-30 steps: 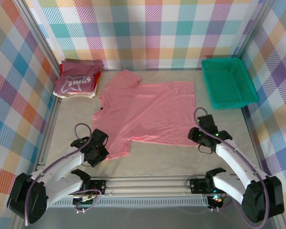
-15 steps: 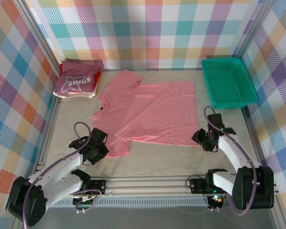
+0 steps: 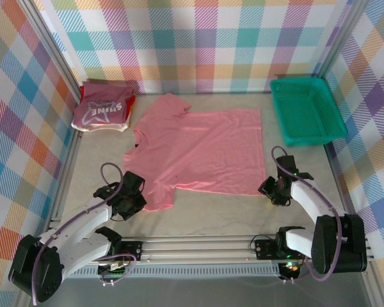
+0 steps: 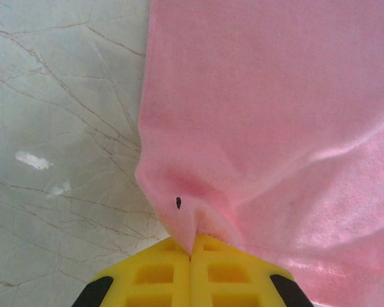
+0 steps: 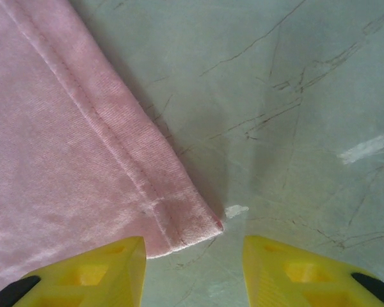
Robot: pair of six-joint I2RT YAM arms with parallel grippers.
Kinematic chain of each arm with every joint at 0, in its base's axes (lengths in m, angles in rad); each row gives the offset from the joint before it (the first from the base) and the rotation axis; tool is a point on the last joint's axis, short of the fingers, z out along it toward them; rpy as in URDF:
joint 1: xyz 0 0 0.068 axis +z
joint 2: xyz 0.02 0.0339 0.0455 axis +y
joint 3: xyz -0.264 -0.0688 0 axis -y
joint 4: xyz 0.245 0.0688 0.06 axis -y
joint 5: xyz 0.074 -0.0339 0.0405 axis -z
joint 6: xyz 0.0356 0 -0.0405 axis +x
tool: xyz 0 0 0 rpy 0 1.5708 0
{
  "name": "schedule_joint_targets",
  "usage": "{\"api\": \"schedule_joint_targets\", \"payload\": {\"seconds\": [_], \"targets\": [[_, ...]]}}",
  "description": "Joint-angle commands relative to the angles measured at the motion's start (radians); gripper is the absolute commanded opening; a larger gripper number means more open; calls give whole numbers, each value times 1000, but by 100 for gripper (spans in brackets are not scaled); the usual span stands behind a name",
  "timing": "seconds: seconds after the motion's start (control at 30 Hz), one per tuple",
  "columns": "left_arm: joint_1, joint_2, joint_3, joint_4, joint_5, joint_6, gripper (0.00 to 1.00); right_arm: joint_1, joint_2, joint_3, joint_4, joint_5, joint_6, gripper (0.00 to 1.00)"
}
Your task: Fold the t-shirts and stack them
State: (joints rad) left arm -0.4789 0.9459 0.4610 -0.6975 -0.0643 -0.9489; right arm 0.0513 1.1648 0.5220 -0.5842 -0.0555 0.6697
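Lower stacked t-shirts (image 3: 131, 102), mostly covered

The left arm (image 3: 77, 229) and the right arm (image 3: 315, 208) are white tubes with black joints. Each one has a big round black shoulder (image 3: 33, 272) down by the front edge of the desk. A thin purple left cable (image 3: 104, 171) makes a loop above the left wrist. A right cable (image 3: 274, 157) just like it loops above the right wrist.

The left hand (image 4: 191, 251) has yellow fingers (image 4: 155, 276) with little square holes in them and black bits at the outer corners. The right hand (image 5: 193, 252) has the same yellow and black. A tiny green light (image 3: 288, 263) glows by the right arm's bottom end.
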Motion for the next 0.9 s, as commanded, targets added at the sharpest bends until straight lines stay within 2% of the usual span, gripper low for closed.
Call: {"api": "schedule_joint_targets", "payload": {"seconds": [0.0, 0.23, 0.37, 0.63, 0.87], "targets": [[8, 9, 16, 11, -3, 18, 0, -4, 27, -10, 66, -42, 9, 41], [9, -36, 23, -19, -36, 15, 0, 8, 67, 7, 97, -62, 1, 23], [10, -90, 43, -75, -74, 3, 0, 9, -13, 10, 31, -33, 6, 4], [10, -191, 41, -113, -93, 12, 0, 9, -177, 25, -164, -32, 21, 0], [-21, -266, 187, -253, -197, 65, 0, 9, -249, 79, -261, -25, 12, 0]]}}
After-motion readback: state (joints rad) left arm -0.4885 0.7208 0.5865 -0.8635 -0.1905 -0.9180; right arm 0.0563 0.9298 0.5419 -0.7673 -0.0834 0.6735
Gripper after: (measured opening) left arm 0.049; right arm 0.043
